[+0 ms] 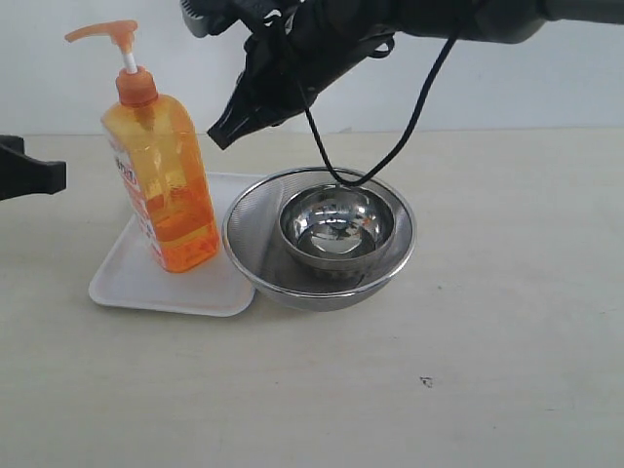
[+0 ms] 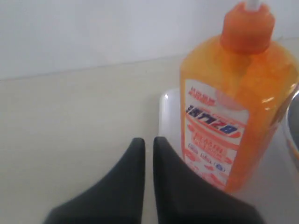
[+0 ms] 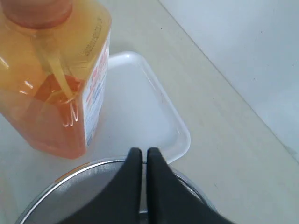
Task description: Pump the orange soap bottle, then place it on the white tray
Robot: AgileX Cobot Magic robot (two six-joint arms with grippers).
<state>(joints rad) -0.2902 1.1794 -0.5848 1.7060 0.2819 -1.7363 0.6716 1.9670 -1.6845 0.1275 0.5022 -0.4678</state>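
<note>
The orange soap bottle [image 1: 161,180] [image 2: 233,102] [image 3: 51,74] stands upright on the white tray [image 1: 127,278] [image 2: 169,112] [image 3: 140,107], its pump head up. My right gripper [image 1: 220,136] [image 3: 141,153] hangs shut and empty in the air, to the right of the bottle and above the strainer's rim. My left gripper [image 2: 148,142] is shut and empty, raised at the left edge of the exterior view [image 1: 54,175], a short way from the bottle and not touching it.
A round steel mesh strainer [image 1: 252,255] [image 3: 60,191] holds a steel bowl [image 1: 336,226] and overlaps the tray's right edge. A black cable [image 1: 409,136] droops from the right arm over the bowl. Bare tabletop [image 1: 468,370] lies in front and to the right.
</note>
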